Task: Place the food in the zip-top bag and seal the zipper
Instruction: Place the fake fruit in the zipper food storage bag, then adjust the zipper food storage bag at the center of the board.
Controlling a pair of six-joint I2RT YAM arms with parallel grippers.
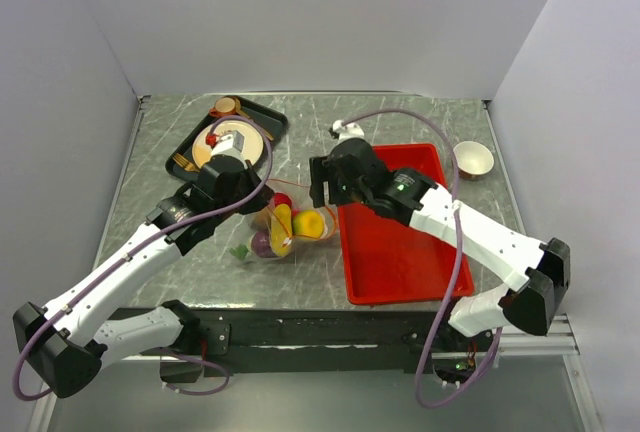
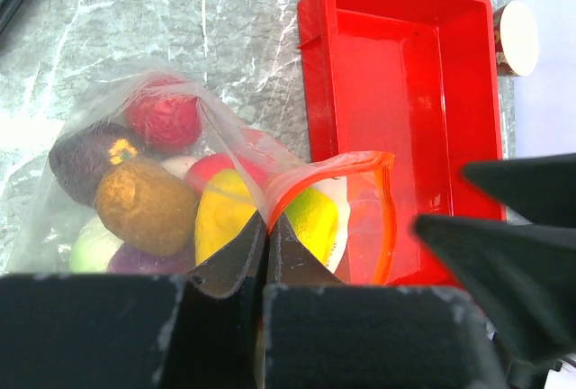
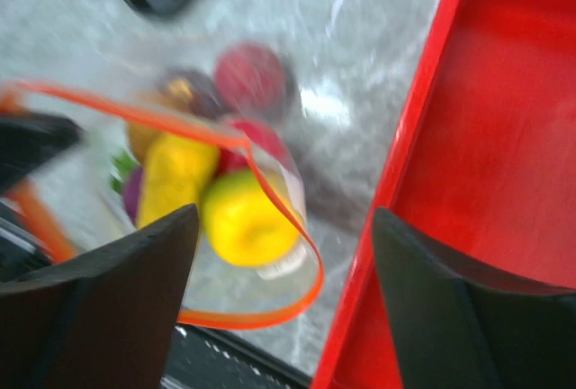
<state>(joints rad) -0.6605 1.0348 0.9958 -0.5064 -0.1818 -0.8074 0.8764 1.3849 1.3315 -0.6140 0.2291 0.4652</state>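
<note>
Left wrist view: left gripper (image 2: pixel 267 229) pinches clear floppy zip-top bag (image 2: pixel 219 124) at orange-red zipper strip (image 2: pixel 389 227), lower centre; right gripper (image 3: pixel 286 227) wide, empty. Tugging may spill glossy toy food (image 2: pixel 148 204).

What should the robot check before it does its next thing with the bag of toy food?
1. Food is inside the zip-top bag: ok, every piece I can see lies in it.
2. Left fingers have the bag's mouth edge: ok, they are shut on it.
3. Right fingers are ready to grab: ok, they are open, holding nothing, and above the bag's mouth.
4. Zipper is sealed: not ok, the mouth gapes in a wide loop.
5. Zipper's white tab is found: cannot tell.
6. No food is left in the red tray: ok, none seen there.
</note>
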